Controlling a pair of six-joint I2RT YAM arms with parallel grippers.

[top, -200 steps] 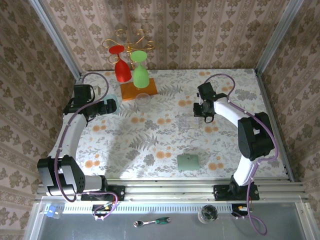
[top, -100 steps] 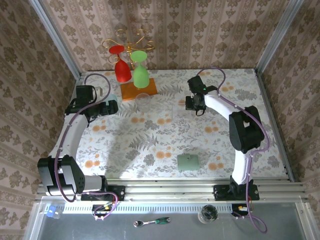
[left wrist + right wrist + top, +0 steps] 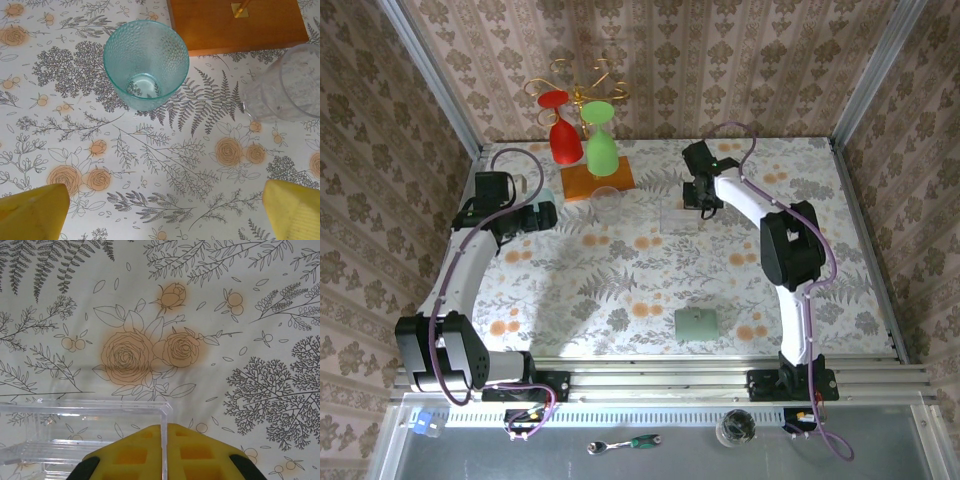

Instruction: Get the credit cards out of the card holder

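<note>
Card holder: the pale green card holder (image 3: 696,323) lies flat on the flowered tablecloth (image 3: 620,280), towards the near edge and right of centre. It shows its green outside and its inside is hidden. It is well apart from both grippers.

Right gripper: the right gripper (image 3: 691,205) is reached out to the far part of the table, the arm stretched well forward. In the wrist view its 2 yellow fingertips (image 3: 125,455) are closed almost together (image 3: 164,442) on a thin wall of a clear plastic box (image 3: 85,427).

Clear plastic box: seen from above, it (image 3: 680,219) is just on the near side of the right gripper, over the cloth. Whether it rests on the cloth or is lifted cannot be told.

Left gripper: the left gripper (image 3: 542,213) is at the far left of the table. Its 2 yellow fingertips (image 3: 32,212) stand as wide apart as they go, with nothing between them (image 3: 162,215) but bare cloth.

Teal cup: a dimpled teal cup (image 3: 146,70) stands upright just ahead of the left gripper, untouched.

Clear cup: a clear cup (image 3: 290,82) stands to the right of the teal one, near the wooden base.

Glass rack: an orange wooden base (image 3: 596,179) at the back carries a gold wire stand with 1 red glass (image 3: 562,130) and 1 green glass (image 3: 601,142) hanging upside down.
</note>
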